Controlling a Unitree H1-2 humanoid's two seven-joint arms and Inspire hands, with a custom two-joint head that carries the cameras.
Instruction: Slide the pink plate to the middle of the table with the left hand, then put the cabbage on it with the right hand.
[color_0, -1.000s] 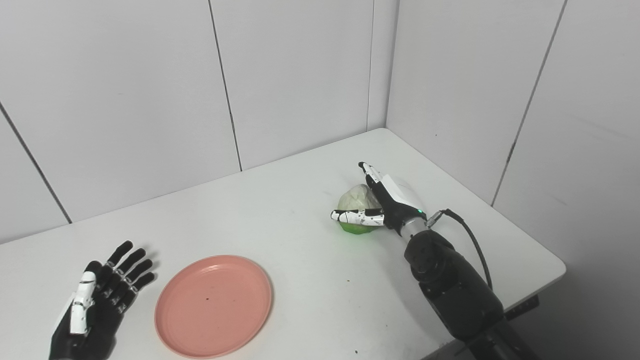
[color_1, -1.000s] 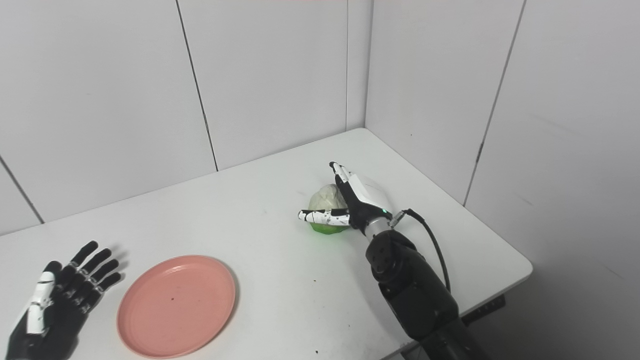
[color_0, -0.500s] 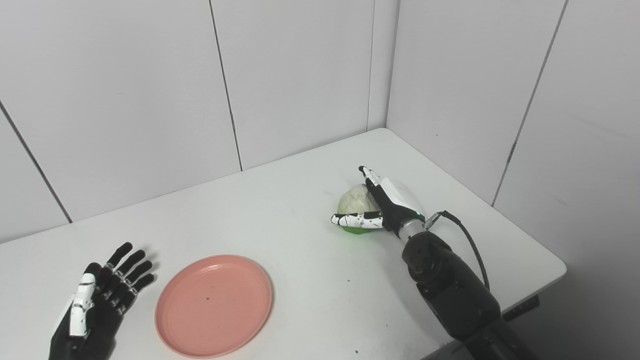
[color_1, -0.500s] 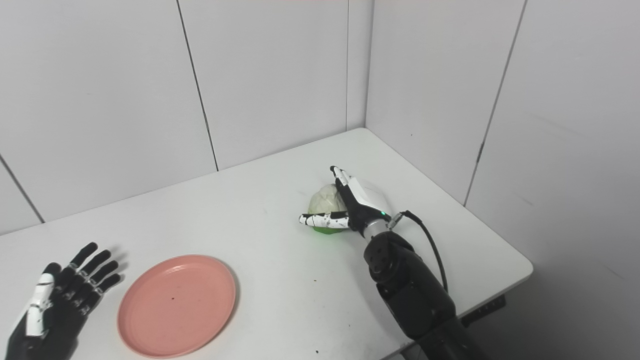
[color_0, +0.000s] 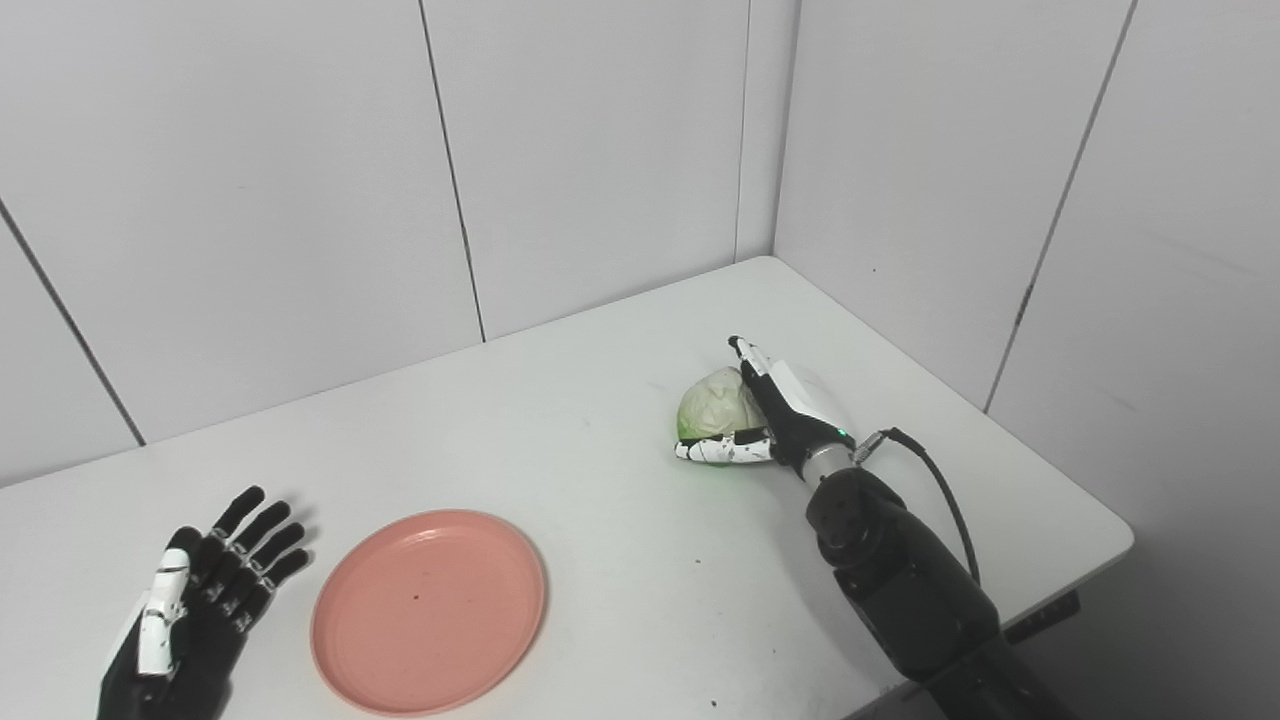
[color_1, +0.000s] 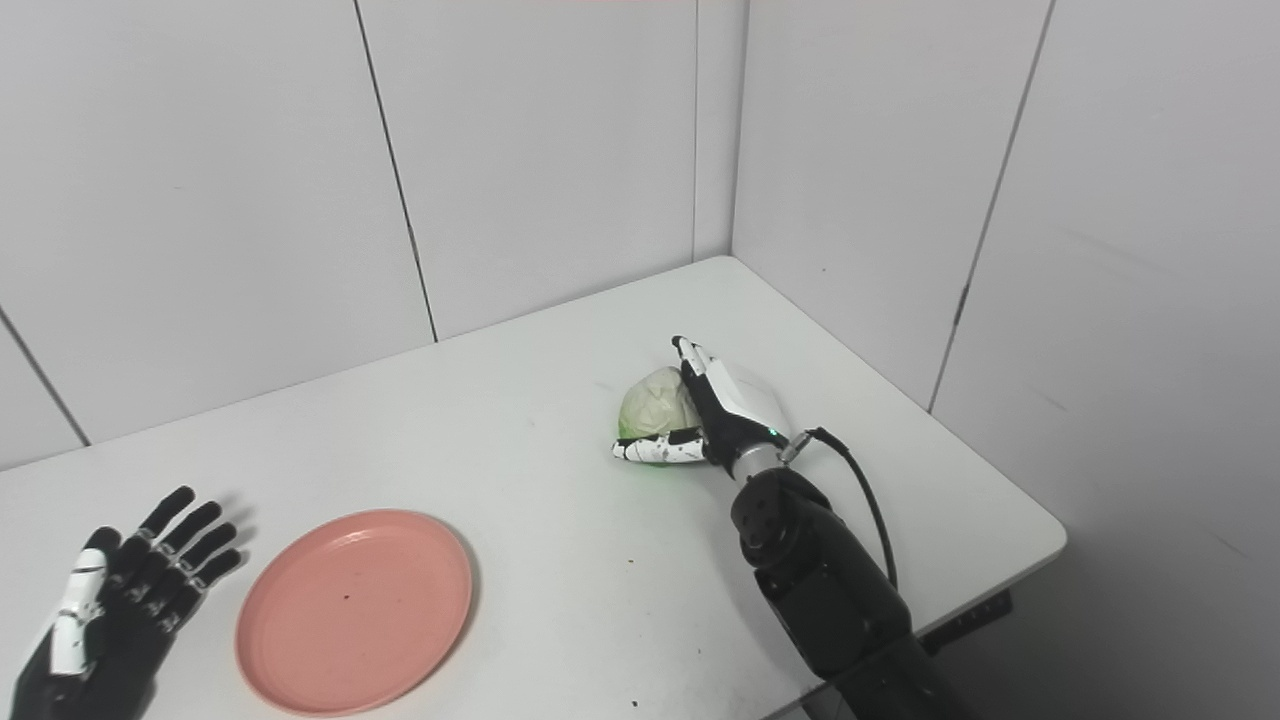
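Since the earlier frame, the right hand (color_0: 775, 420) has drawn in around the pale green, round cabbage (color_0: 710, 405): its thumb now lies along the cabbage's near base and its fingers stand against the far right side. Whether the grip is firm cannot be told. In the left eye view, the cabbage sits on the white rectangular table (color_0: 600, 470), right of centre, well apart from the round pink plastic plate (color_0: 428, 610), which lies near the front edge toward the left. The black left hand (color_0: 200, 600) rests flat just left of the plate, fingers spread and holding nothing; neither has shifted. Grey panelled walls meet in a corner behind the table.

In the right eye view, the right hand (color_1: 725, 420) cups the cabbage (color_1: 655, 405) from the right, and the plate (color_1: 352, 610) and left hand (color_1: 120, 600) lie as before.
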